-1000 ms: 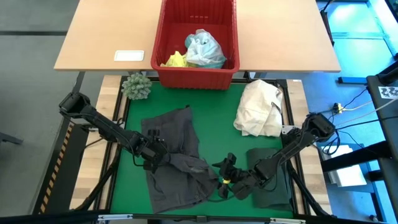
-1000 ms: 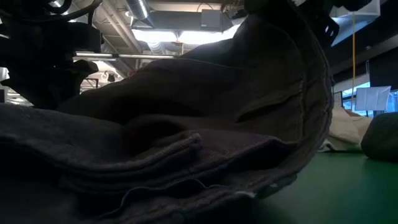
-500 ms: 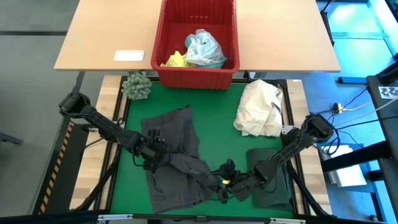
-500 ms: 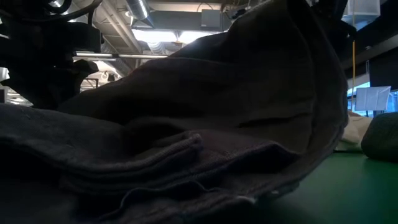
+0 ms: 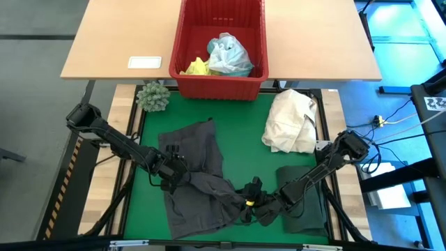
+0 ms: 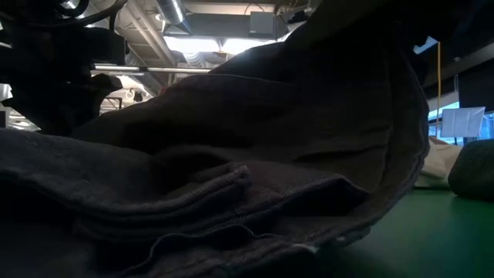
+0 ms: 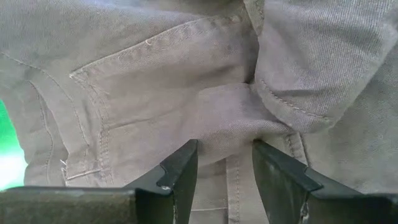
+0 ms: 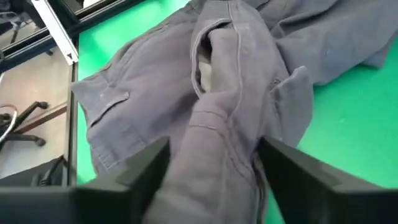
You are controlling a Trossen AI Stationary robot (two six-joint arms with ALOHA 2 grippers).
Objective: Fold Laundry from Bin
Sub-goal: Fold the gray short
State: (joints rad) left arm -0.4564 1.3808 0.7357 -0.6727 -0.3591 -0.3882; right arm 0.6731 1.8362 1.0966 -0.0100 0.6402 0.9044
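A grey garment (image 5: 195,157) lies crumpled on the green mat (image 5: 244,125). My left gripper (image 5: 175,172) stands part open over a fold near the garment's middle. My right gripper (image 5: 249,200) stands open at the garment's right near part, with a raised ridge of cloth (image 8: 217,143) between its fingers. The red bin (image 5: 219,88) stands beyond the mat's far edge and holds light turquoise (image 5: 228,56) and yellow (image 5: 196,67) laundry. A folded dark green garment (image 5: 308,209) lies at the near right, under the right arm. My left gripper holds its two fingers apart at a bunched fold of the grey garment (image 7: 227,121), several layers thick. It comes slanting down from the table's left. The rest of the garment lies slack on the mat. My right gripper straddles a raised seamed ridge of the grey garment (image 8: 214,134), coming slanting down from the table's right. The cloth fills the gap and reaches both fingers' inner sides (image 8: 264,162). Whether they pinch it I cannot tell.
A cream-white cloth bundle (image 5: 289,122) lies at the mat's far right. A green spiky ball (image 5: 153,96) sits at the far left corner. A white card (image 5: 145,62) rests on the wooden table beside the bin. In the low view the grey cloth (image 6: 231,154) blocks most of the scene.
My right gripper has sunk a little onto the grey garment's right near part, edged toward the table's left and rolled slightly. Its fingers have drawn closer together around the ridge. The cloth's right edge has bulged a bit toward the table's right.
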